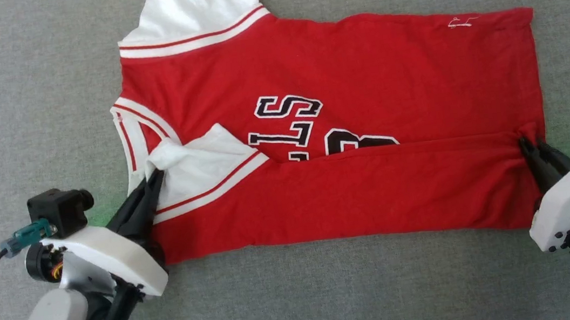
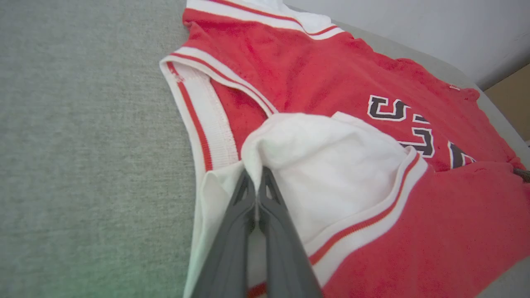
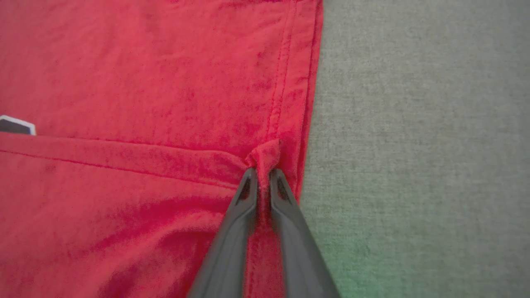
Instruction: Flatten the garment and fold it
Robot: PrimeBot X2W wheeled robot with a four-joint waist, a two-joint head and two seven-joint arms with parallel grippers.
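Note:
The garment [image 1: 340, 77], a red jersey with white sleeves and black lettering, lies sideways on the grey surface, collar to the left and hem to the right. Its near long side is folded over the front, covering the lower part of the letters. My left gripper [image 1: 155, 176] is shut on the white near sleeve [image 2: 331, 174], bunching the cloth at its tips [image 2: 257, 174]. My right gripper [image 1: 526, 144] is shut on a pinch of red cloth by the hem [image 3: 265, 155], at the folded flap's right corner. The far white sleeve [image 1: 195, 8] lies spread at the top.
Grey carpet-like surface [image 1: 10, 96] surrounds the garment on every side. In the left wrist view a pale wall [image 2: 414, 25] and a brown panel [image 2: 513, 103] stand beyond the surface's far edge.

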